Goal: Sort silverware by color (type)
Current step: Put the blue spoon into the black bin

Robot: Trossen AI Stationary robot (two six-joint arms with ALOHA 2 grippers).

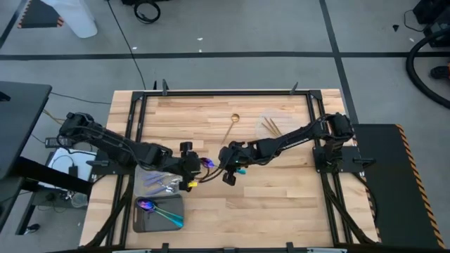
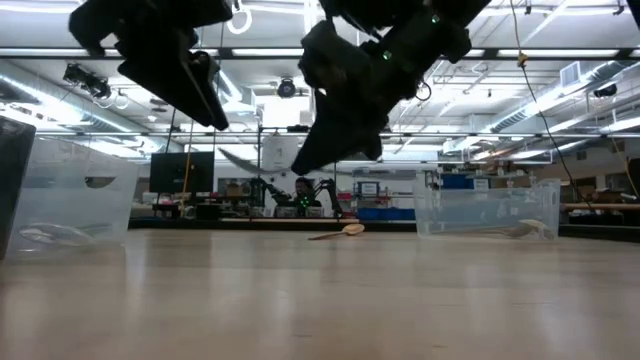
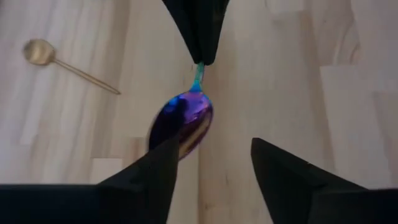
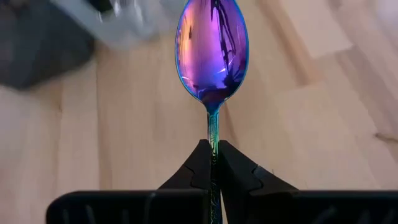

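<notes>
Pinching a purple spoon point(image 4: 212, 51) by its teal handle above mid-worktop point(image 1: 281, 204).
My right fingers point(image 4: 211, 163) are pressed onto the handle, bowl pointing toward my left fingers point(image 3: 211, 165), which stand spread just beside the bowl without gripping it. Farther back a gold spoon point(image 1: 232, 125) lies on the wood. Near my left arm, silver pieces point(image 1: 163, 184) sit in a clear tray and more purple ones point(image 1: 158, 209) in a dark tray point(image 1: 140, 221).

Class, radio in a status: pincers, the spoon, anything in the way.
Right pincer shut on purple spoon, held mid-table. Left pincer open, at the spoon's bowl. Gold spoon lies apart; nothing in the way.
</notes>
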